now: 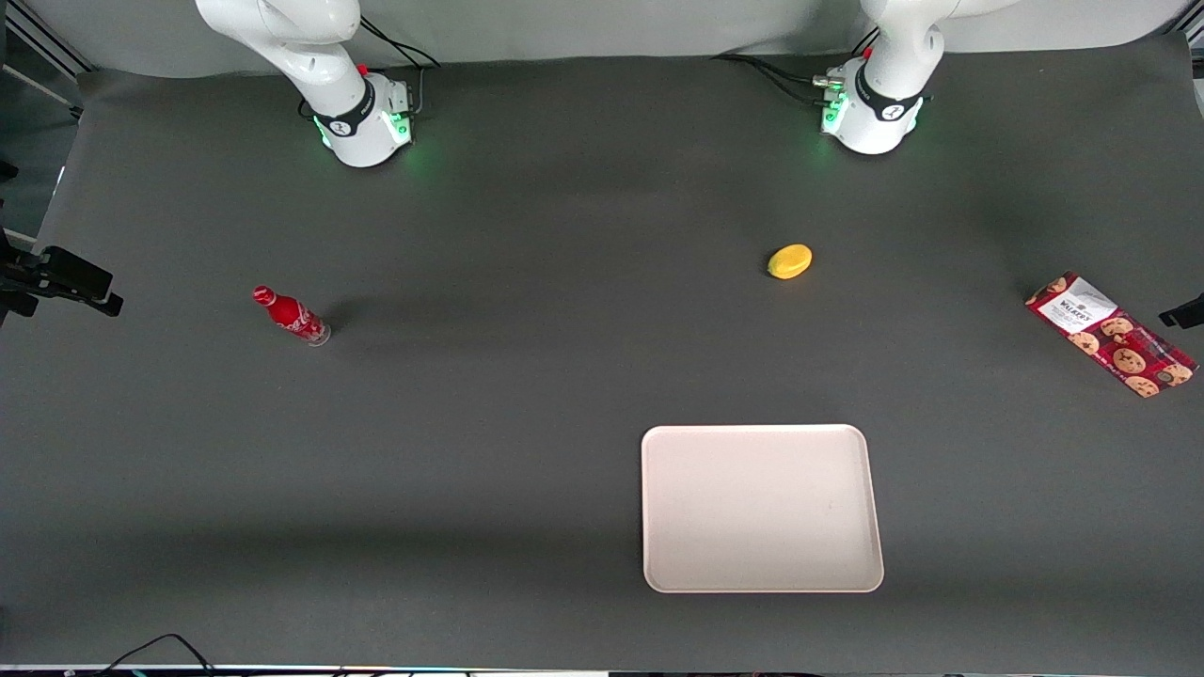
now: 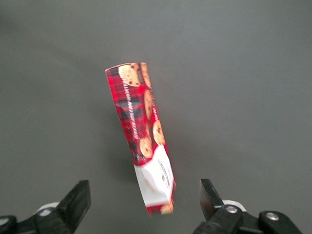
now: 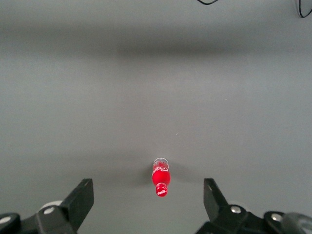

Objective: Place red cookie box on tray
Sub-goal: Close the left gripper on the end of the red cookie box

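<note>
The red cookie box (image 1: 1110, 334), a slim red tartan carton with a white label end, lies flat on the dark table at the working arm's end. The tray (image 1: 762, 431), large and cream-white, lies nearer the front camera and holds nothing. My left gripper (image 2: 144, 190) just shows at the right edge of the front view. In the left wrist view it hangs open well above the cookie box (image 2: 141, 131), clear of it, with black fingers (image 2: 78, 195) spread wide to either side of the box's white label end.
A yellow lemon-like object (image 1: 790, 261) lies between the working arm's base and the tray. A small red soda bottle (image 1: 290, 315) lies toward the parked arm's end and also shows in the right wrist view (image 3: 161, 178).
</note>
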You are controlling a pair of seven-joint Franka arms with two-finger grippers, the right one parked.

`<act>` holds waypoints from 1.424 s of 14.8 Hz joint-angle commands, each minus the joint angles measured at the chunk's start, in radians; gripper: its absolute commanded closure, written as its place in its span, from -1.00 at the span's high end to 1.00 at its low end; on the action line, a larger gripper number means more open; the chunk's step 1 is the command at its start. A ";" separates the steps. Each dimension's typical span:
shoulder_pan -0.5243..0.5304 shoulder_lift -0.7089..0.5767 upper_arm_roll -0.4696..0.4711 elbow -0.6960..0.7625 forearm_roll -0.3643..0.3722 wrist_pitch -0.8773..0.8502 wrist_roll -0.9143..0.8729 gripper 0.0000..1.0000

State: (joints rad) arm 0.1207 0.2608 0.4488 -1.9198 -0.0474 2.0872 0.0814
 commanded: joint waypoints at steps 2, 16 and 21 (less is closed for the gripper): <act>0.046 0.133 0.001 -0.039 -0.099 0.151 0.046 1.00; 0.047 0.272 -0.005 -0.059 -0.236 0.274 0.188 -0.13; 0.045 0.267 -0.005 -0.048 -0.238 0.215 0.263 -0.69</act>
State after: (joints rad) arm 0.1750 0.5362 0.4364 -1.9725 -0.2690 2.3426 0.2840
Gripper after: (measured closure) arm 0.630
